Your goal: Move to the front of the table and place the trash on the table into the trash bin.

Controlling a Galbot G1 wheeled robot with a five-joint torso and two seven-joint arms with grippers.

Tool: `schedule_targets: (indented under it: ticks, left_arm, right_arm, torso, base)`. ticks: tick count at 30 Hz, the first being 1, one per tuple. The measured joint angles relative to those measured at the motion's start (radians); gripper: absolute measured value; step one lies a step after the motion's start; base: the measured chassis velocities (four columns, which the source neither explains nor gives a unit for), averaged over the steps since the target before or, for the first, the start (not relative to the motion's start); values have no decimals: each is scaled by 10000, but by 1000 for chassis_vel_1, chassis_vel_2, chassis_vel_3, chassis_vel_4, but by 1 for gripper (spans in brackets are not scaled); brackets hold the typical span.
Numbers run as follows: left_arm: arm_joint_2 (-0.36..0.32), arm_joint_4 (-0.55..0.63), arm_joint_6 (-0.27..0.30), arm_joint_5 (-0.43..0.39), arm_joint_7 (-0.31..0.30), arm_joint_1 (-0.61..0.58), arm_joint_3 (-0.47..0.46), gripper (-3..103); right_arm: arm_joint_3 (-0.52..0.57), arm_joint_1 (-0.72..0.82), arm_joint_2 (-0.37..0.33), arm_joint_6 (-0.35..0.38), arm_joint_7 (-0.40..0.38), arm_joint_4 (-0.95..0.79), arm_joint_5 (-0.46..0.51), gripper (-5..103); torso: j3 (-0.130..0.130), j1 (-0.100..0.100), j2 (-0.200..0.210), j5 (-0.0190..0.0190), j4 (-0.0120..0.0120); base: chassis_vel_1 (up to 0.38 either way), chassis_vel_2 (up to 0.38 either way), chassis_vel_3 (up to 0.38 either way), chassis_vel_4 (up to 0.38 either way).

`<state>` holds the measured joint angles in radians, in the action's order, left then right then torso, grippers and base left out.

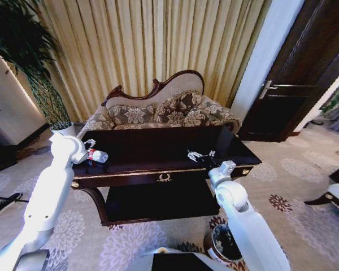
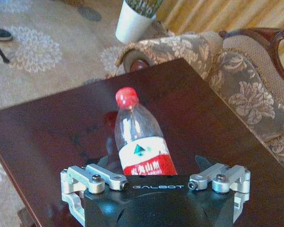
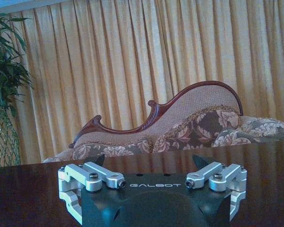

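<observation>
— Far left first?
— Tall potted plant (image 1: 22, 62) in a white pot, beside the pale wall; gold curtains (image 1: 152, 45) across the back; patterned sofa (image 1: 164, 110) just behind the table (image 1: 158, 169).

— And at the table's left end?
— Left gripper (image 2: 151, 163) low over the left end of the tabletop, near the front edge; jaws spread wide, one on each side of the bottle's lower half; contact with the label not certain, so released rather than clenched.

— The bottle itself?
— Clear plastic bottle (image 2: 142, 142) with a red cap and red label, lying on the dark top with its cap pointing away from the wrist (towards the sofa's arm); seen from the head as a small pale shape (image 1: 99, 156) just beside the white forearm.

— Further right along the top?
— The right gripper's silver fingers near the front edge, right of the gold emblem; well apart from the bottle.

— Right side?
— Right gripper (image 3: 151, 163) at the table's front right corner, a little above the top; jaws parted, nothing between them; sofa back and curtains beyond.

— On the floor?
— Trash bin (image 1: 225, 241) with a black liner on the patterned carpet, in front of the table's right end, partly hidden by the right arm; dark door (image 1: 296, 73) at far right.
</observation>
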<state>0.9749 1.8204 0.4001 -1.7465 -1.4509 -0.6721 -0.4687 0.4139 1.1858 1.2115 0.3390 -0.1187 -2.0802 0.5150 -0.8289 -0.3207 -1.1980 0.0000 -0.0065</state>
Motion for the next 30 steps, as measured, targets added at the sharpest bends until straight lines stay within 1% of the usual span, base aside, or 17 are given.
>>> schedule_targets:
  ticks: [2, 8, 9, 10, 12, 13, 15, 17, 20, 22, 23, 24, 27, 29, 30]
  left_arm:
    - [103, -71, -46, -137, -117, 0, -43, 100]
    - [158, -79, -95, -256, -158, -9, -121, 101]
    - [189, -94, -121, -314, -160, -13, -152, 97]
    - [189, -94, -121, -314, -160, -13, -152, 97]
    - [241, -153, -188, -355, -160, -3, -168, 88]
    - [241, -153, -188, -355, -160, -3, -168, 88]
    - [275, -207, -236, -377, -159, 16, -190, 76]
    - [289, -235, -249, -400, -158, 20, -207, 76]
    - [333, -333, -268, -484, -137, 35, -291, 60]
    - [346, -345, -275, -507, -138, 37, -306, 60]
    - [380, -348, -290, -566, -133, 38, -337, 49]
    - [402, -344, -302, -593, -127, 40, -343, 45]
    - [432, -337, -312, -618, -124, 49, -346, 42]
    - [442, -300, -313, -621, -123, 51, -339, 36]
    - [442, -300, -313, -621, -123, 51, -339, 36]
  right_arm:
    - [-5, 19, 1, -9, 0, -5, -4, 100]
    - [-30, 44, 1, -22, 0, -8, -6, 100]
    - [-52, 49, 8, -27, 0, -8, -7, 100]
    - [-52, 49, 8, -27, 0, -8, -7, 100]
    - [-86, 50, 23, -35, 0, -7, -7, 100]
    - [-86, 50, 23, -35, 0, -7, -7, 100]
    - [-99, 48, 34, -49, 0, -2, -3, 100]
    - [-100, 49, 34, -53, 0, 2, -2, 100]
    - [-94, 49, 33, -70, 0, 8, 3, 100]
    - [-91, 49, 32, -75, 0, 9, 5, 100]
    - [-82, 49, 31, -107, 0, 25, 9, 100]
    - [-82, 46, 31, -133, 0, 36, 10, 100]
    - [-82, 44, 33, -165, 0, 52, 11, 100]
    - [-83, 58, 49, -189, -1, 60, 12, 100]
    - [-83, 58, 49, -189, -1, 60, 12, 100]
  torso:
    - [0, 1, 0, 0, -1]
    - [0, 0, 0, 0, 0]
    - [1, 1, 0, 0, 0]
    - [1, 1, 0, 0, 0]
    - [0, 0, 0, 0, 0]
    - [0, 0, 0, 0, 0]
    - [1, 1, 0, 0, 0]
    - [0, 1, 0, 0, 0]
    - [2, 2, -1, 3, 0]
    - [2, 2, 0, 4, -1]
    - [2, 2, -2, 4, 0]
    - [3, 2, -2, 3, 1]
    - [2, 2, -2, 2, 0]
    - [2, 2, -2, 0, 0]
    - [2, 2, -2, 0, 0]
  base:
    - [0, 0, 0, 0]
    - [0, 0, 0, 0]
    - [0, 0, 0, 0]
    - [0, 0, 0, 0]
    - [0, 0, 0, 0]
    - [0, 0, 0, 0]
    - [0, 0, 0, 0]
    - [0, 0, 0, 0]
    - [0, 0, 0, 0]
    - [0, 0, 0, 0]
    - [0, 0, 0, 0]
    - [0, 0, 0, 0]
    - [0, 0, 0, 0]
    - [0, 0, 0, 0]
    - [0, 0, 0, 0]
